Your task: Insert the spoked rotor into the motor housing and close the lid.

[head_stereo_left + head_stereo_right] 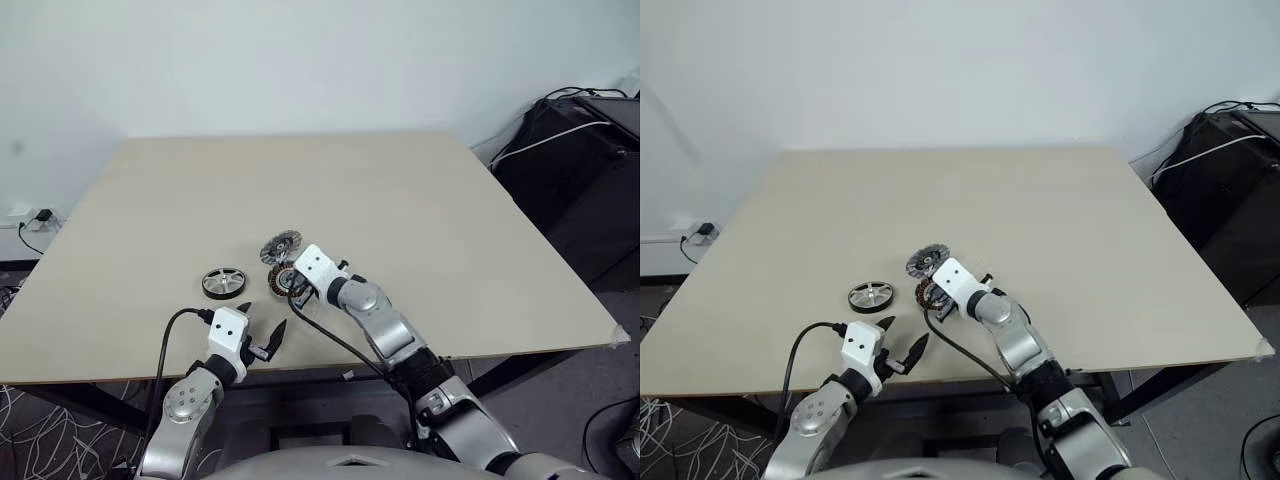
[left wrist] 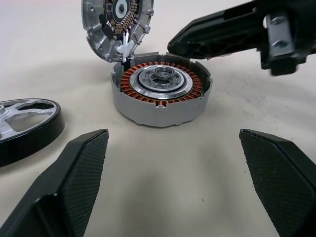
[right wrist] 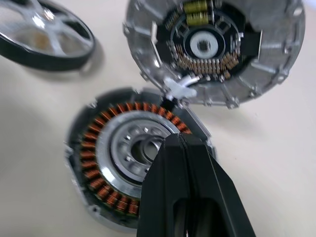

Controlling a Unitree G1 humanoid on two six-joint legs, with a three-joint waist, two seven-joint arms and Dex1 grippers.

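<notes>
The motor housing [image 2: 159, 92] sits on the desk [image 1: 420, 210] toward its near edge, roughly midway across, its ring of copper windings and silver centre hub open to view. The lid [image 3: 217, 47] stands swung back at the housing's far rim, joined to it at one point on the edge, its ribbed inside with small coils turned toward the robot. The spoked rotor [image 1: 223, 282] lies flat on the desk to the housing's left, near it but apart, with bare desk between the two. Beyond these parts the desk is open surface all the way to the far edge at the wall and out to both side edges; the near edge runs just below the two claws. Off the desk's right side stands a dark case [image 1: 585, 160] with a white cable on it. The right claw [image 3: 180, 140] hangs over the housing's near rim, its two black fingers pressed together with nothing between them, the tips just above the windings; the arm reaches in from the right and angles down and leftward. The left claw [image 1: 264, 334] hovers at the near edge of the desk, fingers spread wide and empty, pointing toward the housing, with the rotor just ahead on its left.
</notes>
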